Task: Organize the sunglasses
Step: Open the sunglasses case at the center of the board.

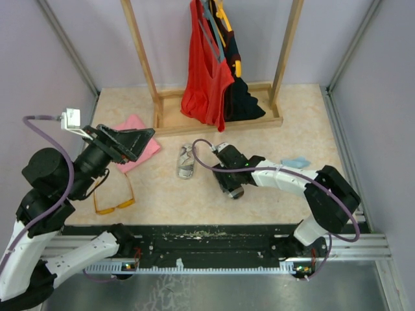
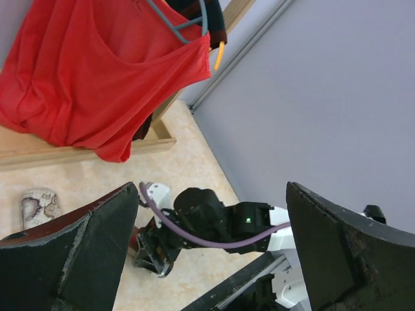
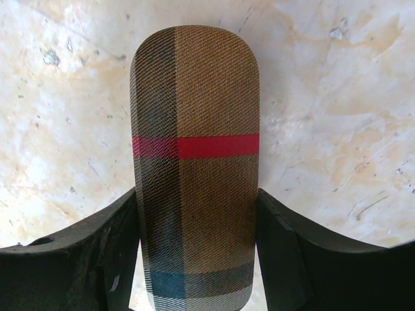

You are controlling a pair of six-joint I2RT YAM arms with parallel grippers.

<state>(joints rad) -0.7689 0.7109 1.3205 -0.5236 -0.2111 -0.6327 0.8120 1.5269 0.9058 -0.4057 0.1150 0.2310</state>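
The sunglasses [image 1: 120, 206], thin yellow-orange frame, lie on the table at the near left, below my raised left arm. My left gripper [image 1: 144, 144] is open and empty, held in the air above the pink cloth; in the left wrist view it [image 2: 211, 194] faces my right arm. My right gripper [image 1: 231, 184] is low at the table's middle. In the right wrist view it [image 3: 198, 194] is shut on the brown plaid case [image 3: 194, 97] with a red stripe, fingers pressing both long sides near its near end.
A pink cloth [image 1: 142, 150] lies left of centre. A white patterned pouch [image 1: 187, 162] lies beside the right gripper. A light blue cloth [image 1: 296, 161] lies at the right. A wooden rack [image 1: 214, 123] with a red top [image 1: 206, 78] stands at the back.
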